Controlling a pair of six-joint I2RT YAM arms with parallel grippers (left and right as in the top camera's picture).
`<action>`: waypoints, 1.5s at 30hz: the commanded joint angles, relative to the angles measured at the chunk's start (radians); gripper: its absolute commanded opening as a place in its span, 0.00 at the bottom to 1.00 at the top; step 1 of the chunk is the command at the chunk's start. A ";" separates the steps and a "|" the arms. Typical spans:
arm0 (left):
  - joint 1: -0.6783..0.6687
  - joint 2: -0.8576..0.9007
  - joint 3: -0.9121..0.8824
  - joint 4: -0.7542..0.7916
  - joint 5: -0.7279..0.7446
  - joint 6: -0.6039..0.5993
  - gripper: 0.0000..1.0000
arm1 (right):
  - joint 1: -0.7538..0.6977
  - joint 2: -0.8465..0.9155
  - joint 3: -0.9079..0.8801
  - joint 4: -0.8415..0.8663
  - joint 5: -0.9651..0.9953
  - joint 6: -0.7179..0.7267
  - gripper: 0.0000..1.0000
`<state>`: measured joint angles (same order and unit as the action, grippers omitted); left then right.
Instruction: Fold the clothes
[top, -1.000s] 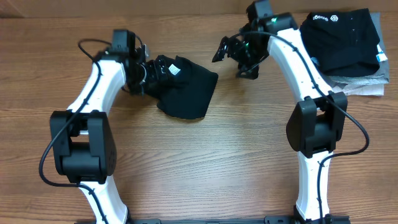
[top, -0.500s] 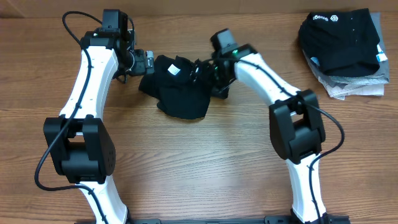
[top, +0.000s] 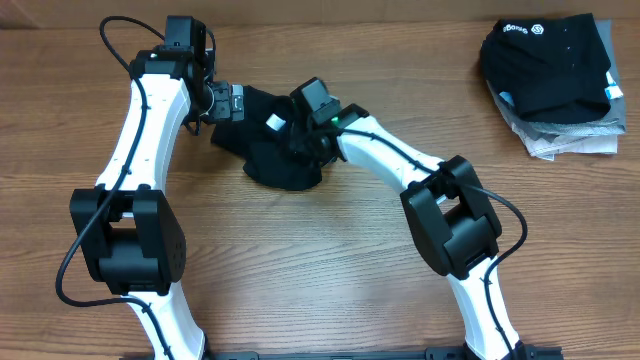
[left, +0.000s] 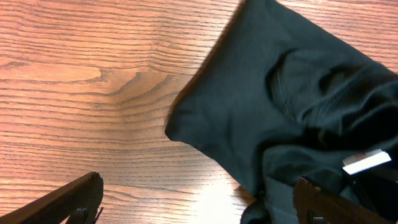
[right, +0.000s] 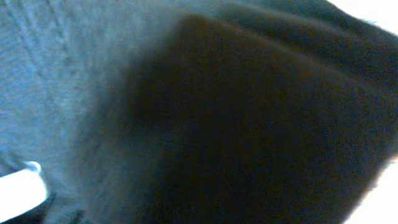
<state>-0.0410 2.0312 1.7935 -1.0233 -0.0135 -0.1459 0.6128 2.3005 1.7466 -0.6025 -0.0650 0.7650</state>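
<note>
The clothes, a plain black T-shirt (top: 280, 160), lie bunched on the wooden table (top: 330, 260), white neck label (top: 273, 122) facing up. My left gripper (top: 222, 102) hovers at the shirt's left edge. In the left wrist view it (left: 196, 211) stands open, its right finger (left: 323, 205) over the shirt (left: 280, 93) near the label (left: 364, 162), its left finger (left: 68, 202) over bare wood. My right gripper (top: 298, 135) is pressed down into the shirt's middle. Its wrist view shows only dark fabric (right: 236, 112) and a bit of label (right: 18, 186); its jaws are hidden.
A stack of folded garments sits at the far right: a black piece with white logo print (top: 550, 60) on top of grey and white pieces (top: 575, 140). Both arms' bases stand at the near edge of the table.
My right arm swung left from near the folded stack onto the shirt. The shirt got pushed leftward and more bunched. The left gripper drew back off the shirt and stays open.
</note>
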 joint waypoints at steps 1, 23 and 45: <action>0.004 0.009 0.024 -0.005 -0.015 0.019 1.00 | 0.006 0.021 -0.026 -0.037 0.047 -0.036 0.04; 0.005 0.009 0.024 -0.016 -0.023 0.019 1.00 | -0.428 -0.146 0.637 -0.585 -0.150 -0.276 0.04; 0.004 0.009 0.024 -0.016 -0.020 0.019 1.00 | -0.875 -0.146 0.749 -0.293 -0.322 -0.298 0.04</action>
<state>-0.0410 2.0312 1.7935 -1.0405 -0.0277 -0.1459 -0.2276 2.1918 2.4557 -0.8993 -0.3553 0.4706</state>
